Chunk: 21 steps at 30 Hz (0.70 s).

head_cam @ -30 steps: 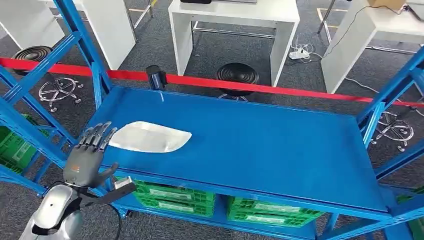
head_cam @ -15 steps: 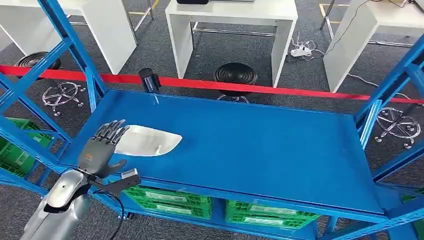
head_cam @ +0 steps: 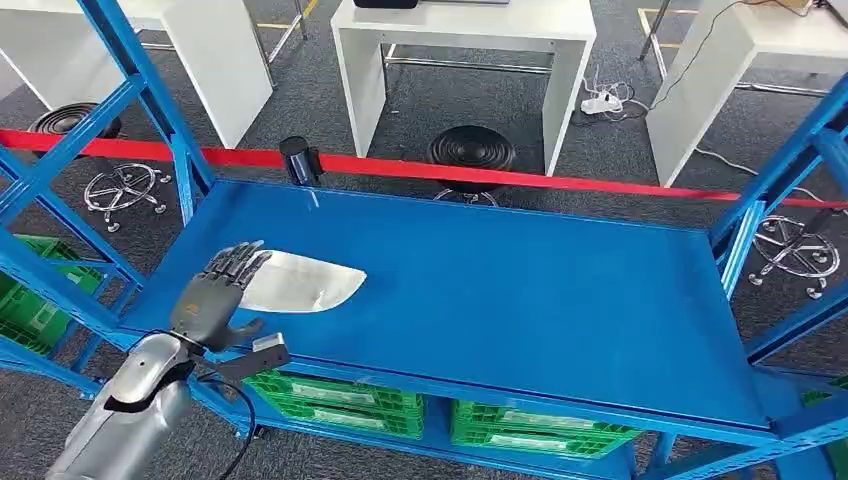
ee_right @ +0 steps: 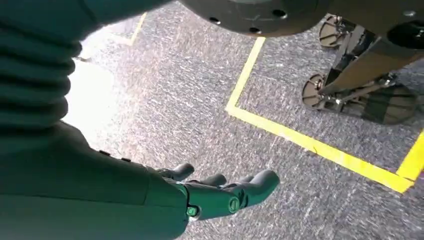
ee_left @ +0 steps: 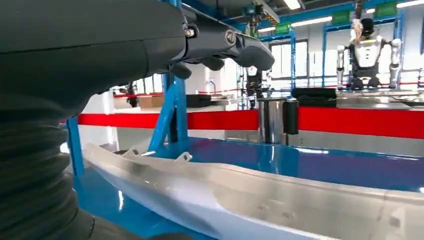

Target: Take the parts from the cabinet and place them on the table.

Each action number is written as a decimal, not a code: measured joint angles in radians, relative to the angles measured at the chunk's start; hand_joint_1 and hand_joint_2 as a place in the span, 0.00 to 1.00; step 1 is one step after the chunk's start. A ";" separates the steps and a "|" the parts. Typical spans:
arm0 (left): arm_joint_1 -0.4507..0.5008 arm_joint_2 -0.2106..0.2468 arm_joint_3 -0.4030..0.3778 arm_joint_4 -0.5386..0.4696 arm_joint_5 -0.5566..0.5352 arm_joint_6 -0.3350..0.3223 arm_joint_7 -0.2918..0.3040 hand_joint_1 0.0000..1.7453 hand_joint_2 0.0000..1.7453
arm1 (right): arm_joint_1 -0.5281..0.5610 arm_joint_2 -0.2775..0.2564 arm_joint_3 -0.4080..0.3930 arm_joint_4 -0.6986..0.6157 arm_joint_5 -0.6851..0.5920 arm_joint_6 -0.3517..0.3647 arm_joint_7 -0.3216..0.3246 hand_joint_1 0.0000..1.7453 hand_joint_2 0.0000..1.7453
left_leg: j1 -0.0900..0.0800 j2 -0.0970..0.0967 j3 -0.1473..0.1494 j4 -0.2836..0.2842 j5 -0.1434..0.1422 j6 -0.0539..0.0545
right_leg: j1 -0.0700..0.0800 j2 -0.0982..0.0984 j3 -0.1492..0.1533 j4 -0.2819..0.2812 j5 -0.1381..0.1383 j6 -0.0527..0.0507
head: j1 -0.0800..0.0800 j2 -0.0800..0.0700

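A curved silvery metal part (head_cam: 300,281) lies on the blue cabinet shelf (head_cam: 520,290), near its front left corner. My left hand (head_cam: 215,293) hovers at the part's left end with fingers spread, its fingertips (head_cam: 247,253) over the part's edge, holding nothing. In the left wrist view the part (ee_left: 280,197) stretches out just beneath my extended fingers (ee_left: 235,47). My right hand (ee_right: 225,192) hangs at my side above the grey carpet, fingers apart and empty.
Blue uprights (head_cam: 150,90) and diagonal braces frame the shelf on both sides. Green crates (head_cam: 340,395) sit on the lower level. A red barrier tape (head_cam: 560,180) runs behind the cabinet, with white tables (head_cam: 465,40) and black stools (head_cam: 472,148) beyond.
My left hand has moved forward and to the right, from beside the part's left tip to over its edge. The camera shifted slightly between the earliest frame and now.
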 joint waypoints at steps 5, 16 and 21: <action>-0.009 0.000 -0.016 0.016 0.013 0.000 -0.002 0.00 1.00 | 0.002 0.000 -0.002 0.000 -0.008 0.000 -0.003 0.00 0.00 | 0.000 0.000 0.000 0.000 0.000 0.000 | 0.000 0.000 0.000 0.000 0.000 0.000 | 0.000 0.000; -0.016 0.000 -0.038 0.050 0.032 0.003 -0.002 0.00 1.00 | 0.005 0.000 -0.008 0.000 -0.010 0.001 -0.001 0.00 0.00 | 0.000 0.000 0.000 0.000 0.000 0.000 | 0.000 0.000 0.000 0.000 0.000 0.000 | 0.000 0.000; -0.016 0.000 -0.046 0.056 0.032 0.003 -0.002 0.00 1.00 | 0.006 0.000 -0.008 0.000 -0.010 0.001 0.000 0.00 0.00 | 0.000 0.000 0.000 0.000 0.000 0.000 | 0.000 0.000 0.001 0.000 0.000 0.000 | 0.000 0.000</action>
